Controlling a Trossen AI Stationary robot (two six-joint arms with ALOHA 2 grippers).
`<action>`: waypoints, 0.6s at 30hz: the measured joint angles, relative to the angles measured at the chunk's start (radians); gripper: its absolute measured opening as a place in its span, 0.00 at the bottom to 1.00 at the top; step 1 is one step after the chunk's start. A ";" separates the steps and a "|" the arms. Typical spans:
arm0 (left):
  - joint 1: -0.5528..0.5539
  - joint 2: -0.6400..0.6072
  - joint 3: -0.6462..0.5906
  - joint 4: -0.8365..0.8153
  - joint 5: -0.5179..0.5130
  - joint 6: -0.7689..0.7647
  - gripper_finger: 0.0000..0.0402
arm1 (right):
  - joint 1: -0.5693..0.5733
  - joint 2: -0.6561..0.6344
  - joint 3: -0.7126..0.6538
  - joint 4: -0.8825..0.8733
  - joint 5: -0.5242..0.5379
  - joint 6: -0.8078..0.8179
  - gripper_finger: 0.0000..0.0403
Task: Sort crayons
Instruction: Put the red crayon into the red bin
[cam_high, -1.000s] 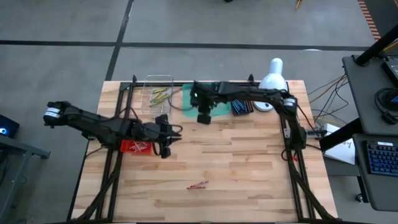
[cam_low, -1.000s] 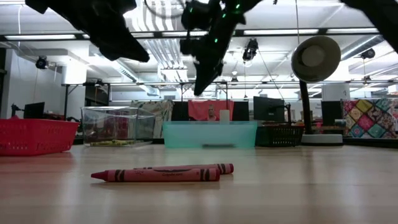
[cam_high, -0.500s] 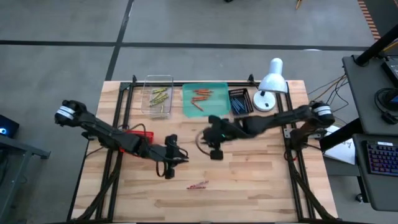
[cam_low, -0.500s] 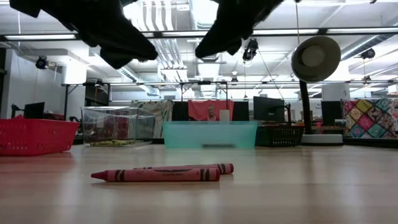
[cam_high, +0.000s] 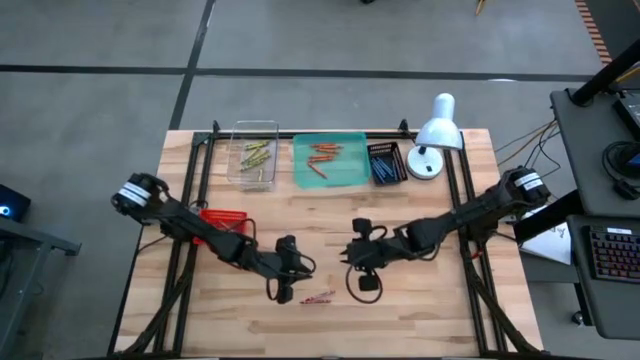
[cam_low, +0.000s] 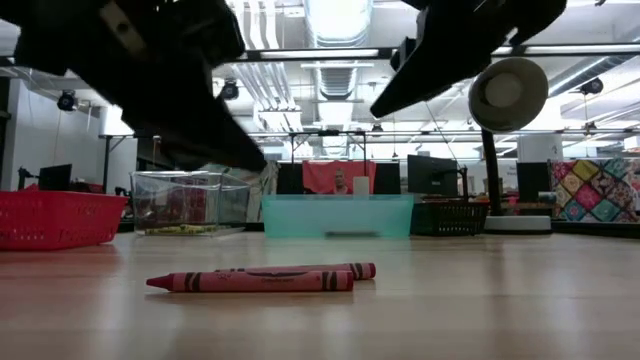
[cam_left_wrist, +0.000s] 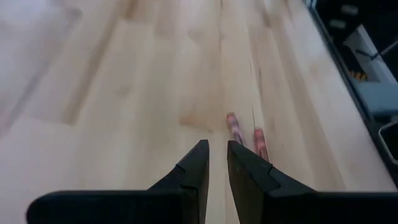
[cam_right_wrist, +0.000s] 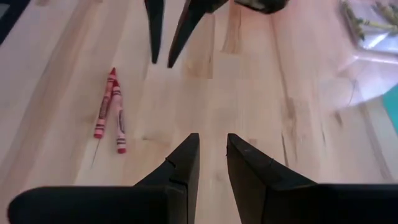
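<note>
My left gripper (cam_high: 281, 293) hovers at eleven o'clock of the two red crayons (cam_high: 318, 297) — narrow, empty; my right gripper (cam_high: 366, 283) likewise at two.

Probably a lab or workshop: exposed ceiling ducts (cam_low: 335, 30), monitors (cam_low: 432, 173), cabled desk (cam_high: 600, 150).

Two red crayons (cam_high: 318, 297) w/ black label print lie on pale wood-plank table (cam_high: 420, 310). Teal tray (cam_high: 350, 175) holds orange-red sticks; clear bin (cam_high: 238, 178) yellow-green ones; dark bin (cam_high: 386, 163) blue. Basket (cam_low: 50, 220) red mesh; lamp (cam_high: 437, 128) white; arms black.
</note>
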 joint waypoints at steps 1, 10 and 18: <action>0.000 0.013 0.000 0.002 0.017 -0.006 0.10 | 0.005 0.000 -0.003 0.000 0.006 0.015 0.17; -0.018 0.075 0.000 0.053 0.040 -0.028 0.21 | 0.024 0.000 -0.014 0.007 0.050 0.046 0.16; -0.018 0.147 0.000 0.174 0.028 -0.002 0.32 | 0.036 0.000 -0.041 0.065 0.043 0.046 0.16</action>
